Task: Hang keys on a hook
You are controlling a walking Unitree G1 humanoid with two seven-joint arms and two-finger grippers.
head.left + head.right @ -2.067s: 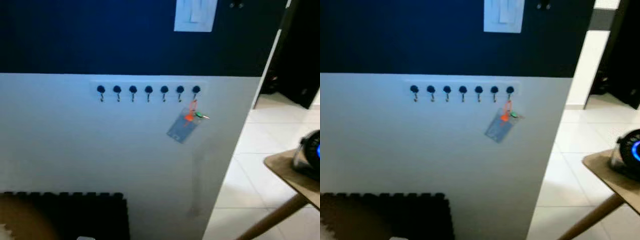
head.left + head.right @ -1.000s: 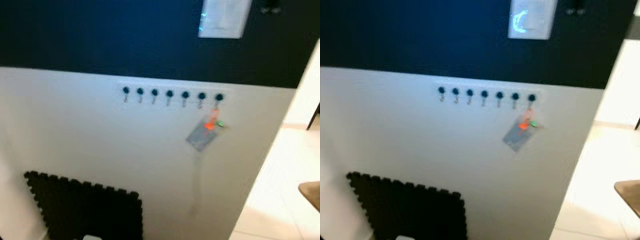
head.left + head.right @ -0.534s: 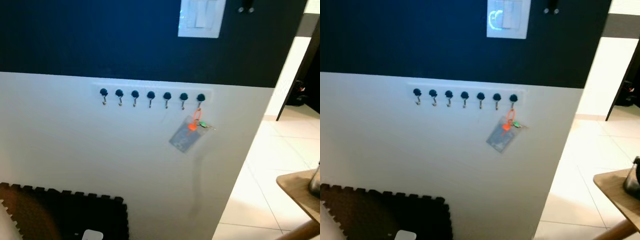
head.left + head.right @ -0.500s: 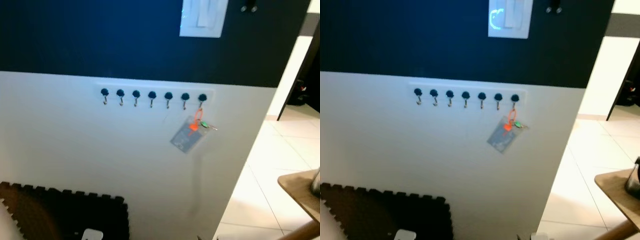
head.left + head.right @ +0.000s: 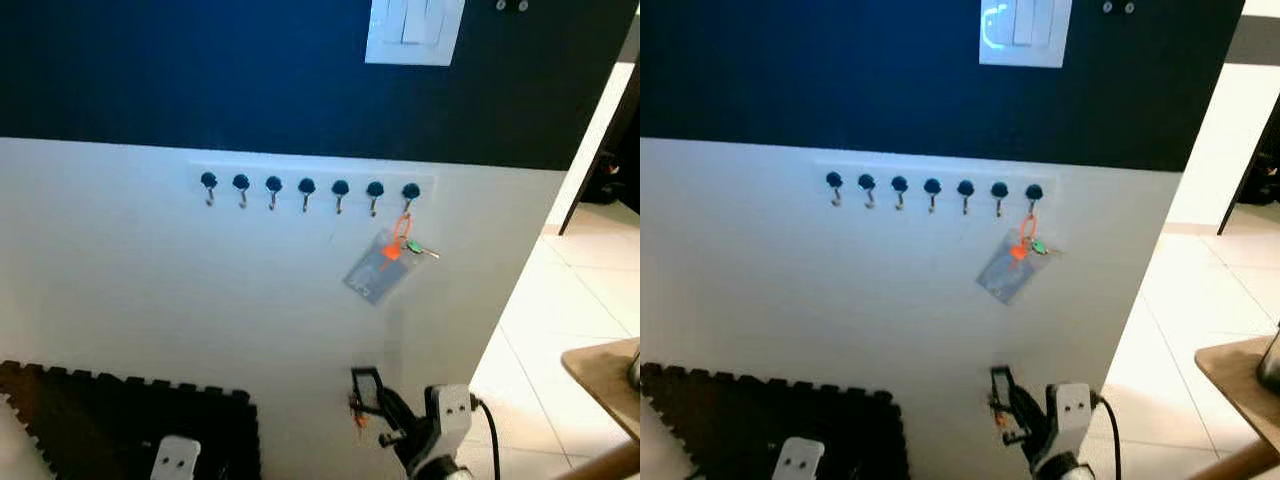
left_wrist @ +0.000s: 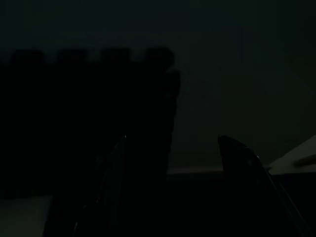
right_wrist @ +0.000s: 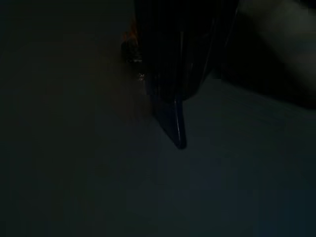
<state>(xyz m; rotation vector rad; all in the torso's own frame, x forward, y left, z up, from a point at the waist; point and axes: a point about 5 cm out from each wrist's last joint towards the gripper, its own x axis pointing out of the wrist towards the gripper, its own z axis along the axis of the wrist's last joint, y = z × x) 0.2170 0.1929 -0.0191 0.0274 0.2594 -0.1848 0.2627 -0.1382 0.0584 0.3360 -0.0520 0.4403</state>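
Observation:
A white rail of several black-knobbed hooks (image 5: 307, 186) runs across the white wall. From its rightmost hook hangs a key set (image 5: 385, 265) with an orange tag, a green key and a grey card. Low in the eye views, below that set, my right gripper (image 5: 363, 392) points up close to the wall, its black fingers shut on a small bunch of keys (image 5: 356, 418) with an orange piece. The dark right wrist view has the fingers (image 7: 173, 98) together and an orange glint beside them. My left gripper (image 6: 173, 143) hangs low with its fingers apart.
A black foam mat (image 5: 120, 420) leans against the wall at lower left. A white light switch (image 5: 415, 30) sits on the dark upper wall. To the right lie a tiled floor (image 5: 570, 300), a dark doorway and a wooden table corner (image 5: 605, 370).
My right gripper has risen into view at the bottom, holding keys. My left arm's wrist has also come up at the lower left. The camera has shifted slightly.

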